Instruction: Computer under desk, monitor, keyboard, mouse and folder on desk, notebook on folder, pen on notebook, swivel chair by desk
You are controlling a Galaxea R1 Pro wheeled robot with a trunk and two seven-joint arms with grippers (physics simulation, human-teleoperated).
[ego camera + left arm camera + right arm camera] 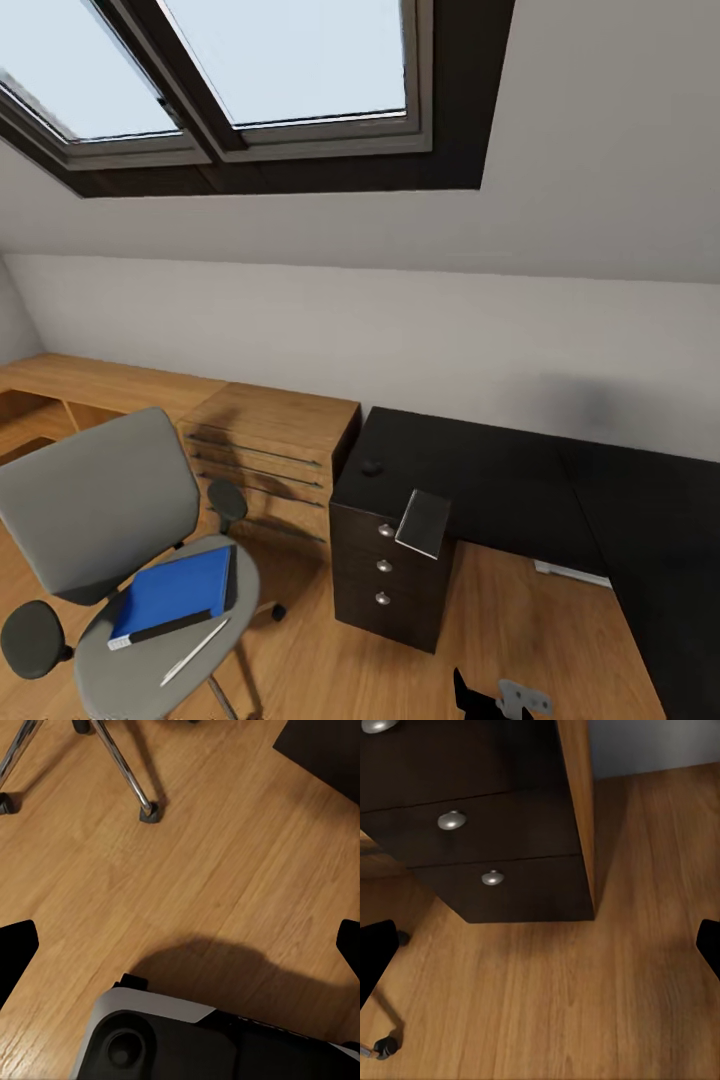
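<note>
Head view: swivel chair (pixel 105 540) left of the desk (pixel 520 490), apart from it. Folder (pixel 172 596) lies on the seat, pen (pixel 195 651) just beside it. Mouse (pixel 372 467) on the tabletop near the drawer end; a grey-faced slab (pixel 424 522) overhangs the edge, identity unclear. Left gripper (pixel 180 945) and right gripper (pixel 540 945): fingertips cut off at frame sides, spread wide, holding nothing, over wooden floor (pixel 225 870).
</note>
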